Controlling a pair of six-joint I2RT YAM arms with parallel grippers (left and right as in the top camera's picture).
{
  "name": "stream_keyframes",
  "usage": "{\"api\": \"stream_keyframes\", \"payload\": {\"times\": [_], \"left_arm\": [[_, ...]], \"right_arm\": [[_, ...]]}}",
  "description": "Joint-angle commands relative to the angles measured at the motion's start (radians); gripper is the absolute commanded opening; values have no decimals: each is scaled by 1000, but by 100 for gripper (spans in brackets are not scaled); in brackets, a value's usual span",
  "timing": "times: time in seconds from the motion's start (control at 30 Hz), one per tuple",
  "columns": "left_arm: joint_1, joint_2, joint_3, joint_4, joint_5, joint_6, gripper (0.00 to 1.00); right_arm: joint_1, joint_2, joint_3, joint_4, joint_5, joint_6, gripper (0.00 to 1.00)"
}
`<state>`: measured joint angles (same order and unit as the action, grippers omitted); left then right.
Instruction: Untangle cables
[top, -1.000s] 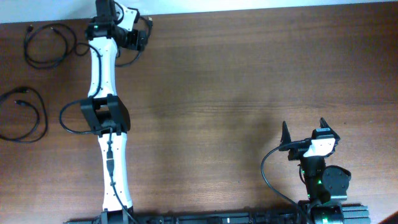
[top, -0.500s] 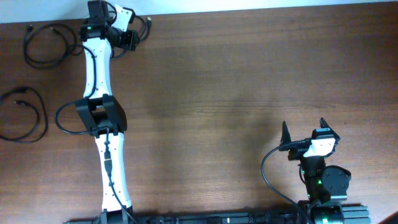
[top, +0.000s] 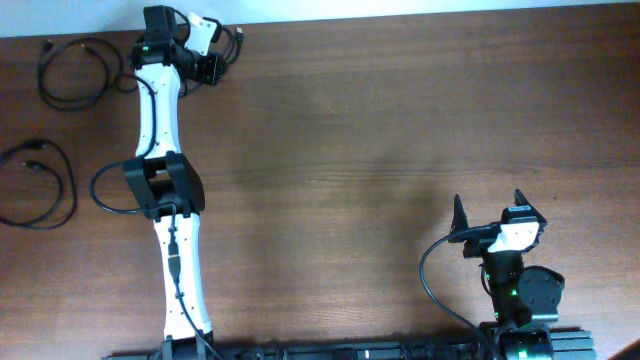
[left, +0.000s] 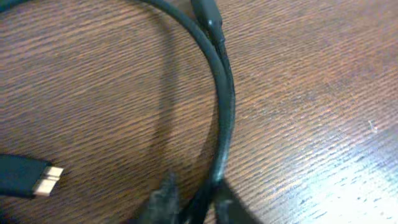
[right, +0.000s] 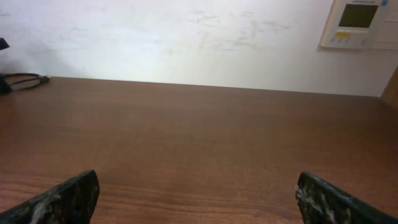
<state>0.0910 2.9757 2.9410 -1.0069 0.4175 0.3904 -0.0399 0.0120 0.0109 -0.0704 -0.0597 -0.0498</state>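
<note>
Three black cables lie apart at the table's far left. One loose loop (top: 73, 76) rests in the back corner and a second loop (top: 42, 186) lies nearer the left edge. The third cable (left: 221, 93) curves down between my left gripper's (left: 198, 205) dark fingers (left: 163, 200), which are shut on it at the back edge (top: 208, 64). Its plug with a metal tip (left: 42, 180) lies to the left, and another plug end (left: 205, 14) shows at the top. My right gripper (right: 198, 202) stands open and holds nothing, near the front right (top: 492, 212).
The left arm (top: 160, 130) stretches from the front edge to the back left corner. A white wall with a thermostat panel (right: 360, 22) rises beyond the table's far edge. Brown tabletop (top: 400, 130) lies between the two arms.
My left gripper shifted slightly left at the back edge and closed on the cable. The right arm stayed still.
</note>
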Motion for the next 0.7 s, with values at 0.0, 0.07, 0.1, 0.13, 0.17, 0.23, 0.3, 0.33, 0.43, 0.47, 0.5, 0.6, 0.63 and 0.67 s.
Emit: {"api": "stream_keyframes", "payload": {"times": [0.0, 0.07, 0.1, 0.13, 0.17, 0.23, 0.3, 0.33, 0.43, 0.47, 0.5, 0.6, 0.63, 0.67], "left_arm": [[-1, 51, -10, -21, -71, -5, 0], [-3, 51, 6, -23, -106, -51, 0], [-6, 51, 20, -26, -121, -70, 0], [-10, 51, 37, -29, -136, -89, 0], [-13, 51, 53, -32, -143, -99, 0], [-22, 51, 119, -46, -191, -162, 0], [-26, 51, 171, -65, -244, -214, 0], [-30, 51, 200, -77, -275, -248, 0], [-32, 27, 200, -89, -351, -335, 0], [-32, 25, 200, -94, -370, -376, 0], [-29, 24, 200, -102, -382, -452, 0], [-29, 24, 200, -104, -381, -586, 0], [-29, 24, 200, -98, -381, -637, 0], [-29, 24, 200, -80, -381, -704, 0]], "right_arm": [[7, -5, -5, -5, 8, 2, 98], [7, -5, -5, -5, 8, 2, 98], [7, -5, -5, -5, 8, 2, 98], [7, -5, -5, -5, 8, 2, 98], [7, -5, -5, -5, 8, 2, 98], [7, -5, -5, -5, 8, 2, 98], [7, -5, -5, -5, 8, 2, 99], [7, -5, -5, -5, 8, 2, 98], [7, -5, -5, -5, 8, 2, 98], [7, -5, -5, -5, 8, 2, 98], [7, -5, -5, -5, 8, 2, 98], [7, -5, -5, -5, 8, 2, 98], [7, -5, -5, -5, 8, 2, 98], [7, -5, -5, -5, 8, 2, 98]]}}
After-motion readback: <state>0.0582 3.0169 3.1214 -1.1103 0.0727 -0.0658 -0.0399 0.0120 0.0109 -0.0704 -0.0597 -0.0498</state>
